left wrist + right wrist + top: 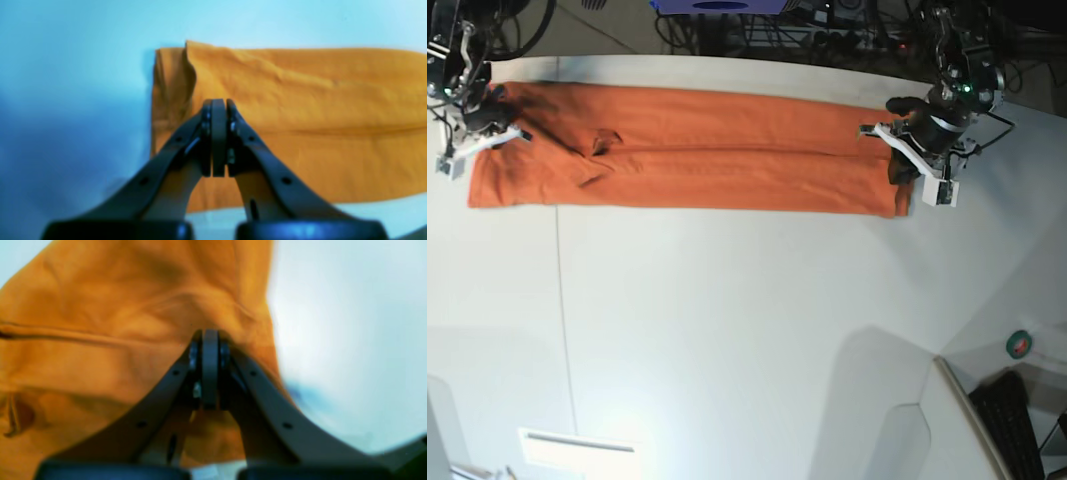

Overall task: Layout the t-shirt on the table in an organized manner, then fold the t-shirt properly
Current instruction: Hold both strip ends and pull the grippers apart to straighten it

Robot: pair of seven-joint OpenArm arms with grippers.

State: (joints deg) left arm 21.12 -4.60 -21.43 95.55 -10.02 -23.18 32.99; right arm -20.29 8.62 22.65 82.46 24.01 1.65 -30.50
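Orange t-shirt (697,165) folded long across white desk (727,330) — left tool (218,136) clenched empty, right tool (210,368) clenched at fabric edge, grasp unclear.

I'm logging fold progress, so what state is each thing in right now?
t-shirt: folded lengthwise into a long narrow band, flat on the table, some wrinkles near one end.
left gripper: shut, above the shirt's end.
right gripper: shut, against the fabric.
table: bearing the shirt.
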